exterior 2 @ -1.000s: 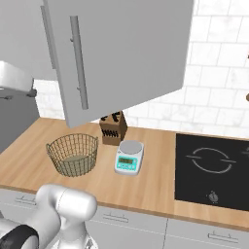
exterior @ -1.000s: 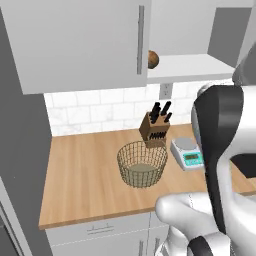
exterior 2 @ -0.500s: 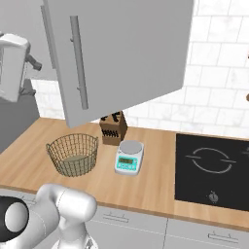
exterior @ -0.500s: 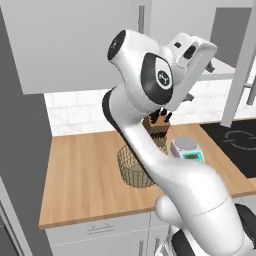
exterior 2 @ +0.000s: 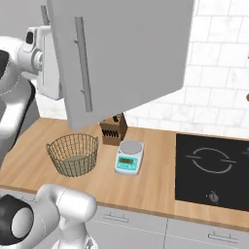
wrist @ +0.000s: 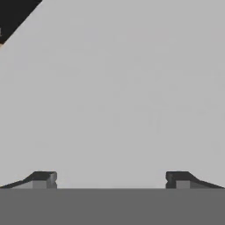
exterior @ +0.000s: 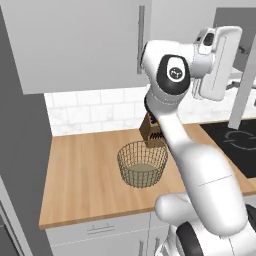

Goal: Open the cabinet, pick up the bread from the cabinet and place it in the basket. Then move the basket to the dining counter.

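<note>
Tan wire-mesh round basket (exterior: 142, 163) on smooth wood-grain counter (exterior: 80, 175).

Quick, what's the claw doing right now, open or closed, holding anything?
Claw: open, fingertips wide apart, nothing held, facing a flat light-grey surface.

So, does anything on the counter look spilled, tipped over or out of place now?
Nothing stands out. The basket sits upright on the wooden counter, beside the knife block and the kitchen scale. One cabinet door hangs open above them.

knife block (exterior: 150, 131) half behind arm, cabinet (exterior 2: 126, 53) door cropped at top
</note>
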Motion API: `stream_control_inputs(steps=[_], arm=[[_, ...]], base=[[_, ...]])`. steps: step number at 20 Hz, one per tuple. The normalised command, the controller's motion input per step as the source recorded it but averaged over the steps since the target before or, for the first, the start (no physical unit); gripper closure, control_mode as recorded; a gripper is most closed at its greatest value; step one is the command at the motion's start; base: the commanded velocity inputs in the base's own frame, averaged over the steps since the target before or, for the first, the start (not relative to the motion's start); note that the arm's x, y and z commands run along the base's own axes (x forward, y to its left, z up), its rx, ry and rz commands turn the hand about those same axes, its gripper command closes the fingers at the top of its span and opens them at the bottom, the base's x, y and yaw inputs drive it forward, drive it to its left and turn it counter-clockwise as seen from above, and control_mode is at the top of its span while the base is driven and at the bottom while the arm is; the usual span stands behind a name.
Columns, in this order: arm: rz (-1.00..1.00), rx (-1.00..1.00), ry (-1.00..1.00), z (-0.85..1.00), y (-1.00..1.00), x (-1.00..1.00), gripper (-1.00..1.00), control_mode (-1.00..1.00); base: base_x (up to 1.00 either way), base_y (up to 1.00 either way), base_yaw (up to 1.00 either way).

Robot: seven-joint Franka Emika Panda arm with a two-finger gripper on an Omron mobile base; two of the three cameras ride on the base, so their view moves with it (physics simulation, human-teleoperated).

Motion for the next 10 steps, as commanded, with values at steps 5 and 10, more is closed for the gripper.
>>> stream_control_inputs(steps=[5, 10], arm=[[-0.22, 0.1, -0.05, 0.04, -1.0, -0.59, -1.0, -1.0], [0.02, 0.22, 0.08, 0.0, -1.0, 0.27, -1.0, -1.0]], base=[[0.0, 0.0, 0.0], [0.0, 0.0, 0.0]])
